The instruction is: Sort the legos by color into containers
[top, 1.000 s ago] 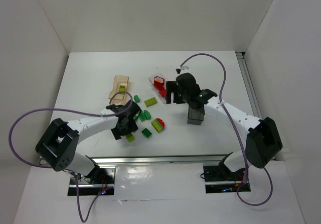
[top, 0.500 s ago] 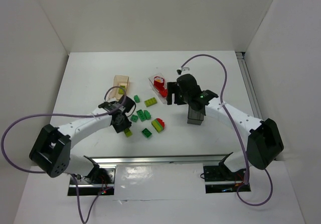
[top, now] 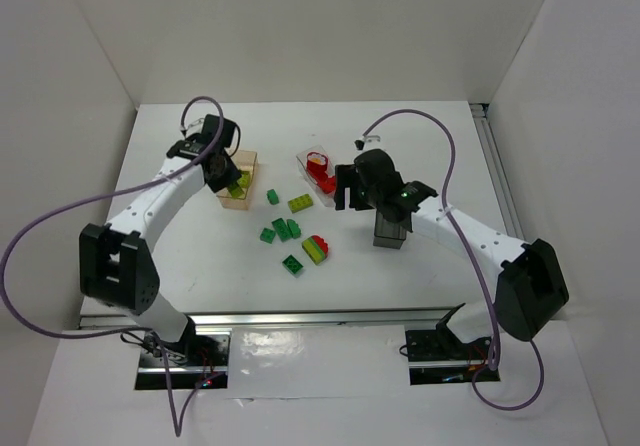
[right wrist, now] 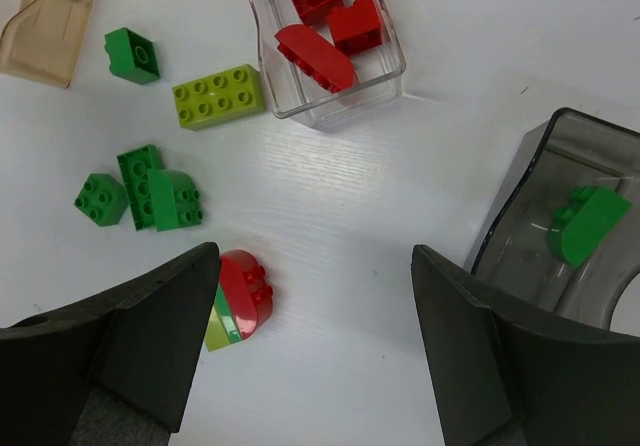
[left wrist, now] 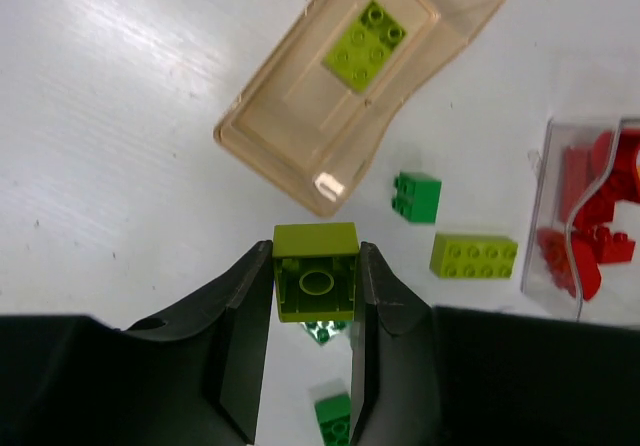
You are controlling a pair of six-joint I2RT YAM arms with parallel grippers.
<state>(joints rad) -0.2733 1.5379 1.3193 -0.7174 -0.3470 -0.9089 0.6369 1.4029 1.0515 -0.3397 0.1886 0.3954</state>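
My left gripper is shut on a yellow-green lego, held studs-down just short of the tan container, which holds one yellow-green brick. From above, that gripper hangs at the tan tub's left edge. My right gripper stands open and empty above the table, between the clear container of red bricks and the dark grey container, which holds a green brick. A red, green and yellow-green stack lies by its left finger.
Loose bricks lie mid-table: a long yellow-green one, a small green one, a green cluster and a single green one. White walls enclose the table on three sides.
The left gripper closed on the yellow-green brick near the front of the pile. It then swung back and left with it to the tan tub. The right arm stayed put.
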